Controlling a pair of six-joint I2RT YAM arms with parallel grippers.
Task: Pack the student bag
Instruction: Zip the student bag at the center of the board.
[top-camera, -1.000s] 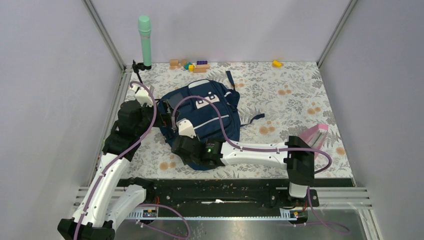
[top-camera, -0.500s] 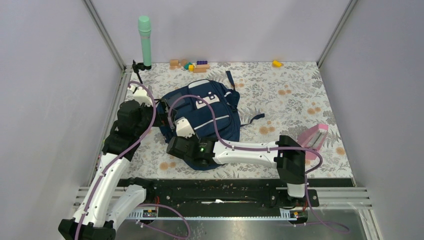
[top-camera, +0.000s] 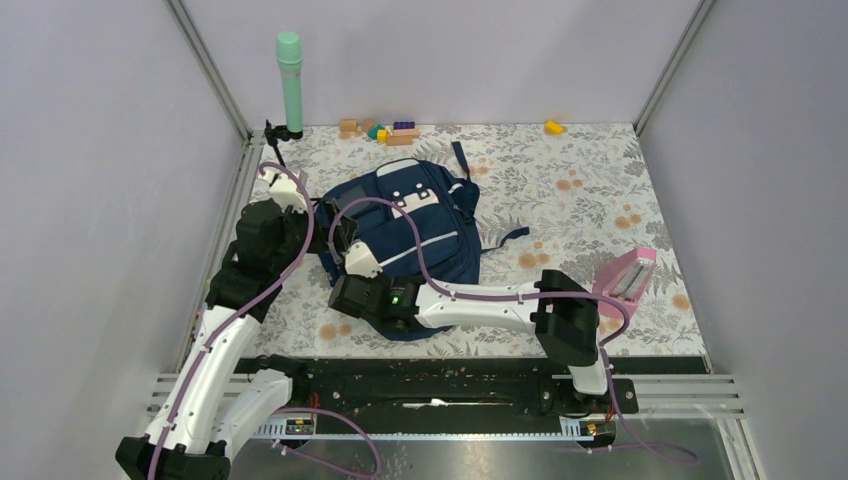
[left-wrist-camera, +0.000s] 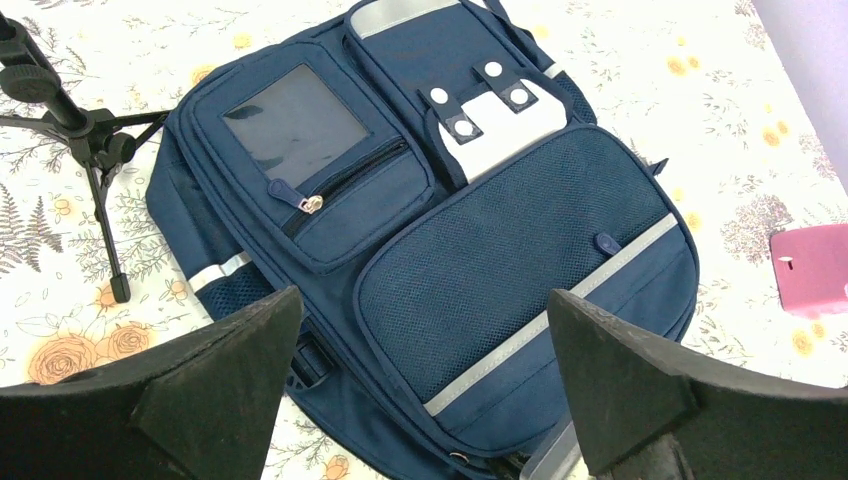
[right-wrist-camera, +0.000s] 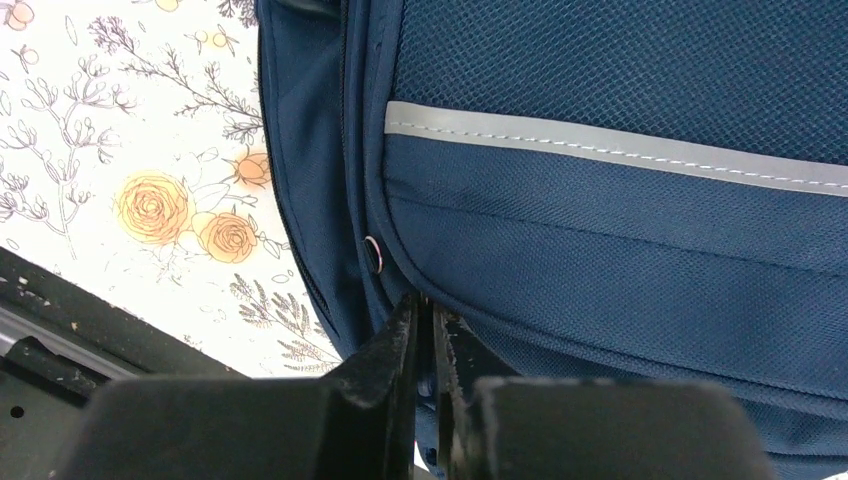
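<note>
Bag (top-camera: 445, 235) lay flat near the desk's left edge; left claw (left-wrist-camera: 420, 310) hung wide above it, right claw (right-wrist-camera: 425, 312) sat pinched narrow at its near seam. Risk: gripping fabric instead of a zip pull would drag the bag.

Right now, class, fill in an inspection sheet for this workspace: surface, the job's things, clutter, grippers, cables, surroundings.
Surface: floral-print table cover, lying flat.
Job's things: student bag lying front up; the front pockets that show are closed.
Clutter: green cylinder upright at the far left corner; black tripod beside the bag; toy blocks and a yellow piece along the far edge; pink case at the right.
Grippers: left gripper open, pointed at the bag; right gripper shut at the bag's near seam, and whether it pinches anything cannot be told.
Cables: purple cable arches over the bag.
Surroundings: plain walls, metal corner posts.
</note>
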